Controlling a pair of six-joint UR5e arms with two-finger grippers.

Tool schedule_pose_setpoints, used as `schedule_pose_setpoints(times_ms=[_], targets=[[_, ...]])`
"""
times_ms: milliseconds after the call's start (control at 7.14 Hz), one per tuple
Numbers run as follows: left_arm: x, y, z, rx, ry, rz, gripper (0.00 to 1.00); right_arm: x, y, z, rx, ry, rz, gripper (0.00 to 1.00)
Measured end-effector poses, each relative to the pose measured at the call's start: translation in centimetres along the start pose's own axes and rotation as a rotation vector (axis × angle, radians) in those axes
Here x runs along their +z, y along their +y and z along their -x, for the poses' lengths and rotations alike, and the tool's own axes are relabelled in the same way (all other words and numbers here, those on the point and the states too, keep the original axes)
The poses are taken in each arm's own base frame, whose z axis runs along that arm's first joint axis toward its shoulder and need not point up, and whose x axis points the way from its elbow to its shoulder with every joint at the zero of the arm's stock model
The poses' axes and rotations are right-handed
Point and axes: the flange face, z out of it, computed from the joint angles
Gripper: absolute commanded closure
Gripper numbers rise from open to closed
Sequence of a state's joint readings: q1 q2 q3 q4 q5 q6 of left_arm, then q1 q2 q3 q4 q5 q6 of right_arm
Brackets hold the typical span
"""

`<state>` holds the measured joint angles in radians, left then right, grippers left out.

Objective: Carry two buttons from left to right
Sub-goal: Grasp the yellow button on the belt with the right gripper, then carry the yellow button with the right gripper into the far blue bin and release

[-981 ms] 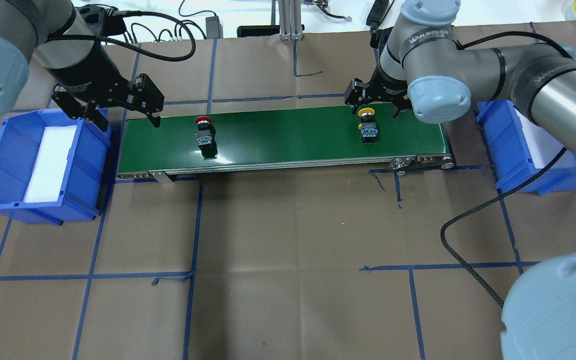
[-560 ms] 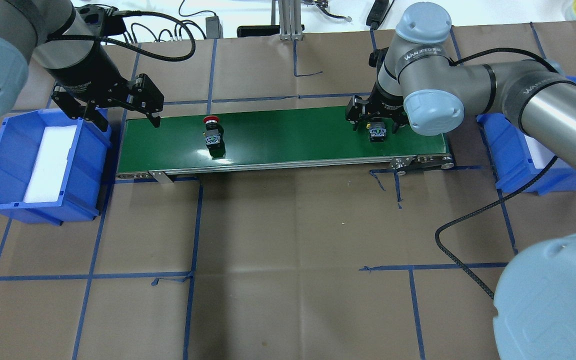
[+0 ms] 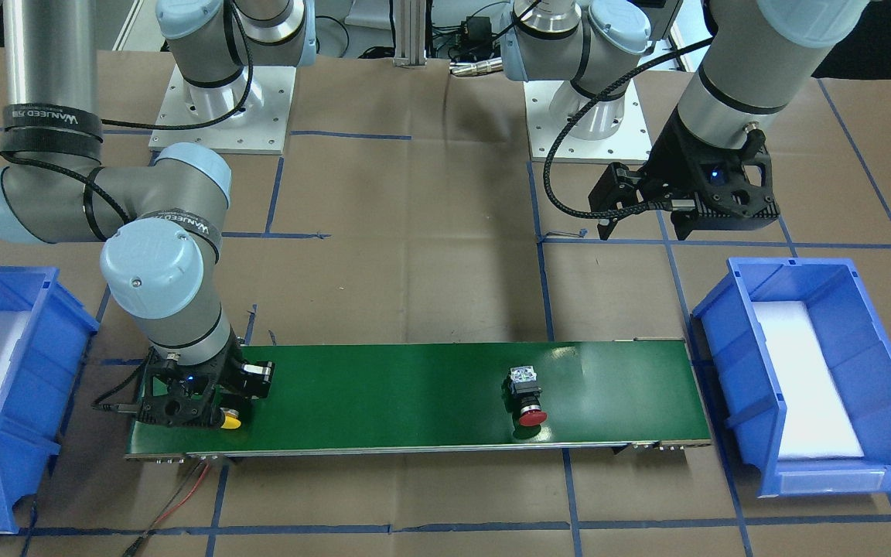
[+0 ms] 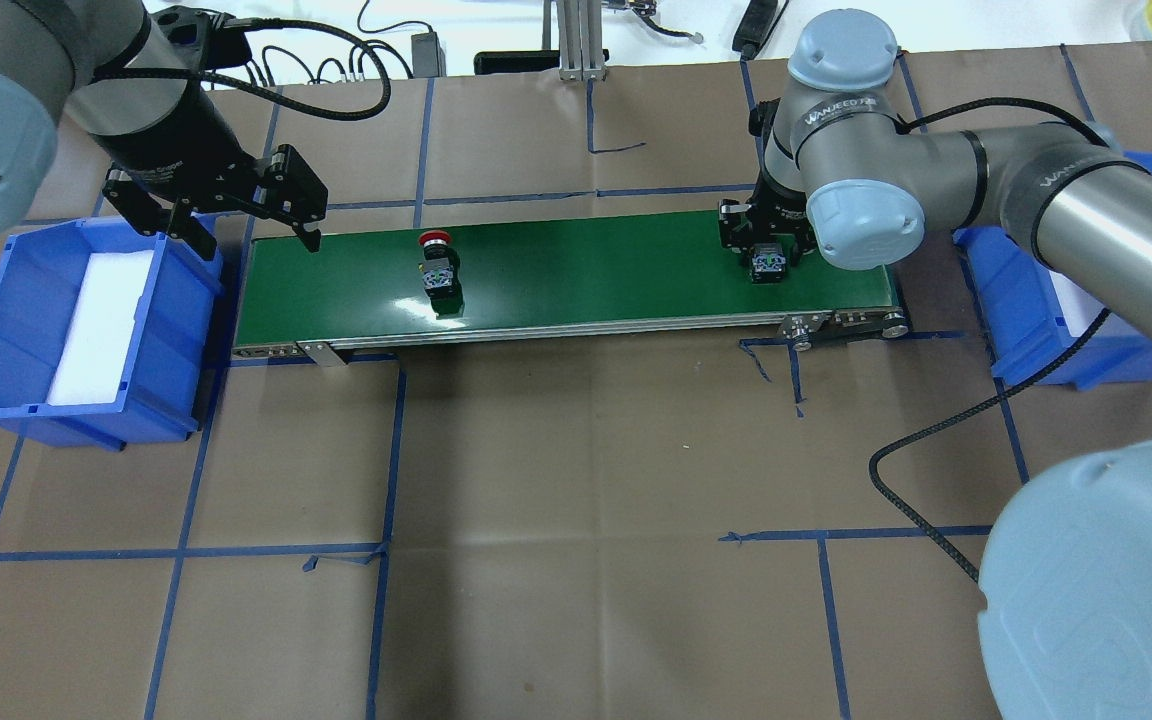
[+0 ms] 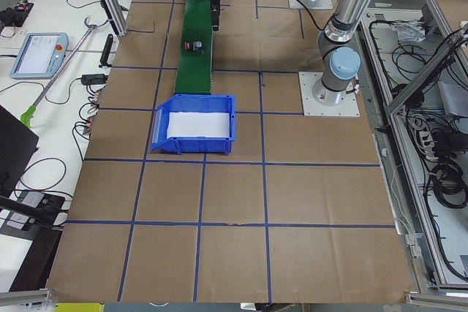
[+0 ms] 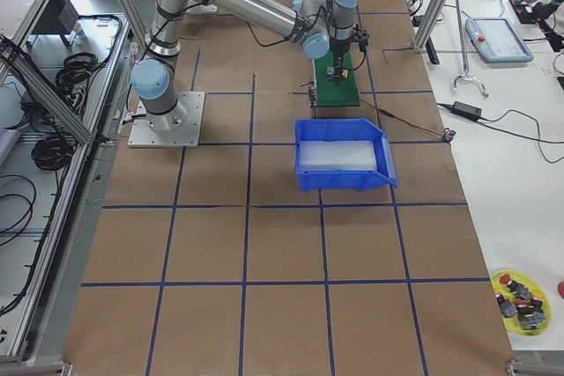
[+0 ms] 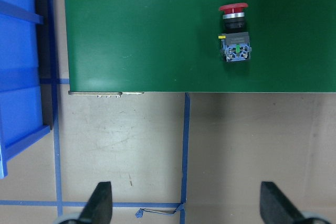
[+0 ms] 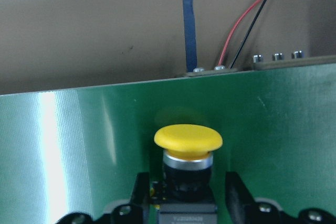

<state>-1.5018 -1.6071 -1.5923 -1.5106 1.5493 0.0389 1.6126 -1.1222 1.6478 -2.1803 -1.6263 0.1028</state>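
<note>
Papered table [image 4: 576, 450], green belt [image 4: 586, 262] — red button [image 4: 439, 266]

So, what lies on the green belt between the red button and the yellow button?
Only bare green belt, apart from the right gripper straddling the yellow button; the exterior front-facing view shows it up to the red button.

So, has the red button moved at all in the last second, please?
Yes. Overhead, the red button has slid rightward along the green belt, farther from its left end.
</note>
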Motion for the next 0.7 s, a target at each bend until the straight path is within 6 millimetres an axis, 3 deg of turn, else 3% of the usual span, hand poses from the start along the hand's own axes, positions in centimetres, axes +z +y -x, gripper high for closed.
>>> schedule_pose_setpoints(times_ms=[140, 420, 560, 700], targets=[[0.0, 0.0, 0.0, 0.001, 0.000, -0.001, 0.01, -0.7, -0.2, -0.2, -0.026, 0.005, -0.011, 0.95], [-0.1, 0.0, 0.0, 0.001, 0.000, -0.002, 0.01, -4.8, -0.6, -2.7, -0.067, 0.025, -0.042, 0.96], [-0.1, 0.0, 0.0, 0.001, 0.000, -0.003, 0.01, -7.4, -0.5, -5.5, -0.079, 0.036, -0.040, 0.96], [-0.1, 0.0, 0.0, 0.001, 0.000, -0.005, 0.01, -9.8, -0.2, -9.5, -0.091, 0.046, -0.039, 0.97]])
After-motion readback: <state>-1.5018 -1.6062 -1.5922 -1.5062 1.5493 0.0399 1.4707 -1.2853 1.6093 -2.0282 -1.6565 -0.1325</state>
